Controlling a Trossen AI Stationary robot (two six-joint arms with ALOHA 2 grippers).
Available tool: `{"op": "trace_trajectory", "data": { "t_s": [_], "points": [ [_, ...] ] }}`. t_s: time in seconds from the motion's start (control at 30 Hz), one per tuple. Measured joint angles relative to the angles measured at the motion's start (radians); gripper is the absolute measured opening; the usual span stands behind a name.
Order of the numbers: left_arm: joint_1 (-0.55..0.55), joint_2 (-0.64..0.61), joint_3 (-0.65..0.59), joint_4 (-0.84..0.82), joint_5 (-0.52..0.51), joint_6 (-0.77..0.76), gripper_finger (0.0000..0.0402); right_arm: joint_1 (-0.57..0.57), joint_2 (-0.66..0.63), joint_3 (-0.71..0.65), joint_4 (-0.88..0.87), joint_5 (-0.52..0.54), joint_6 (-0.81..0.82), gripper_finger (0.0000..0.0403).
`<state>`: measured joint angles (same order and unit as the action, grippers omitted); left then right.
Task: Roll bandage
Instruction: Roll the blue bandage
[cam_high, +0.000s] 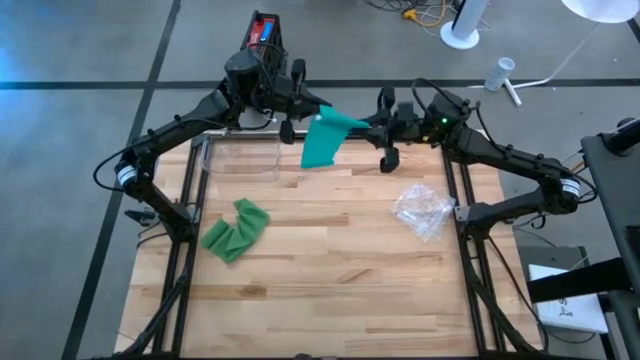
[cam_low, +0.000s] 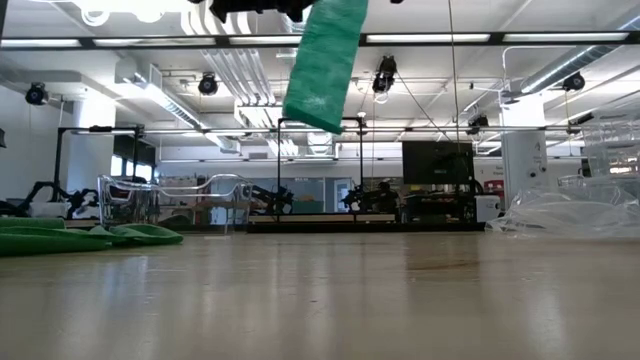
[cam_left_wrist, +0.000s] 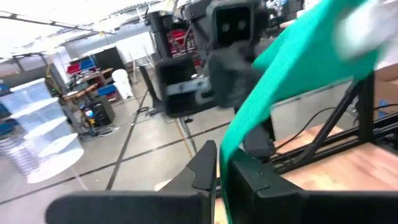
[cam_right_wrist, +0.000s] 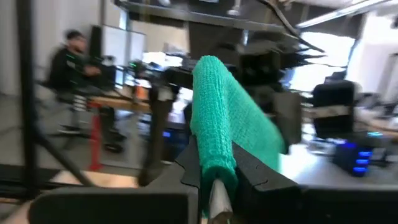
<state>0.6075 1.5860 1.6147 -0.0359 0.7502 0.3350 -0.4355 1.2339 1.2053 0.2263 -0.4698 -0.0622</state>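
Robotics lab, ceiling ducts (cam_low: 240, 70), monitors (cam_low: 436, 160)

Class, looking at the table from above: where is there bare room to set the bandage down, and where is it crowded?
Free: the wood between the green strips and the plastic wrap, plus the near edge. Crowded: the far edge, with both grippers, the hanging bandage and a clear bin.

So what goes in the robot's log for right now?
left gripper: shut on green bandage | right gripper: shut on green bandage | bandage held above table | second bandage: lying loose
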Motion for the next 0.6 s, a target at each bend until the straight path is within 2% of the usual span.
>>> {"op": "trace_trajectory", "data": {
  "t_s": [0.17,0.27,0.6],
  "points": [
    [-0.005,0.001,-0.065,0.070,-0.002,-0.021,0.0003,-0.006,0.001,0.000,0.044,-0.030,0.067,0.0020],
    [-0.020,0.001,-0.098,0.112,0.000,-0.056,0.0001,-0.012,0.002,0.000,0.042,0.047,0.040,0.0021],
    [-0.058,-0.006,-0.094,0.047,0.024,-0.060,0.0000,-0.013,0.004,0.000,-0.010,0.278,-0.211,0.0023]
  ]
}}
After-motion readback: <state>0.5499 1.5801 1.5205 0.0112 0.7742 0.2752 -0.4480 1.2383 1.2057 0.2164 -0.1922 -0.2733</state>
